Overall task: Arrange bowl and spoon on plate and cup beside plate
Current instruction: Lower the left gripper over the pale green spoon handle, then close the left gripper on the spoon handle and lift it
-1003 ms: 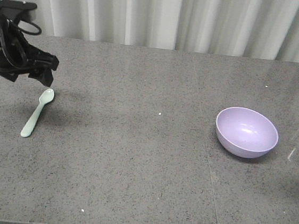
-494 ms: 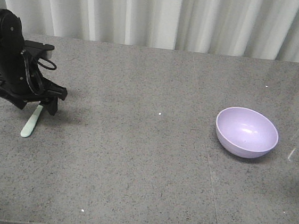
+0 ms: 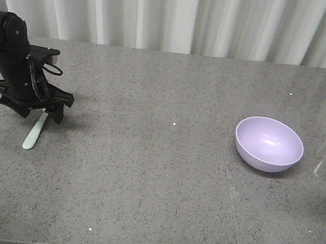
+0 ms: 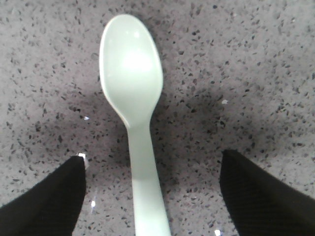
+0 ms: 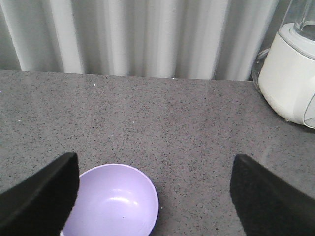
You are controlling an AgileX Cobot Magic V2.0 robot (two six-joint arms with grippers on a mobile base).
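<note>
The pale mint-green spoon (image 4: 132,73) lies flat on the grey table, bowl end away from the wrist camera. My left gripper (image 4: 152,158) is open, with one black finger on each side of the handle and touching neither side. In the front view the left gripper (image 3: 44,112) sits low over the spoon's head, and only the handle (image 3: 35,132) shows. The lavender bowl (image 3: 268,143) stands upright at the right. My right gripper (image 5: 155,158) is open high up on the near side of the bowl (image 5: 115,201), holding nothing. The plate and the cup are out of view.
A white appliance (image 5: 290,73) stands at the table's far right corner. White curtains hang behind the table's back edge. A seam (image 3: 227,181) runs front to back across the tabletop, left of the bowl.
Over the last second my left arm came down and forward onto the spoon, now covering its head. The spoon and the bowl have not moved.
</note>
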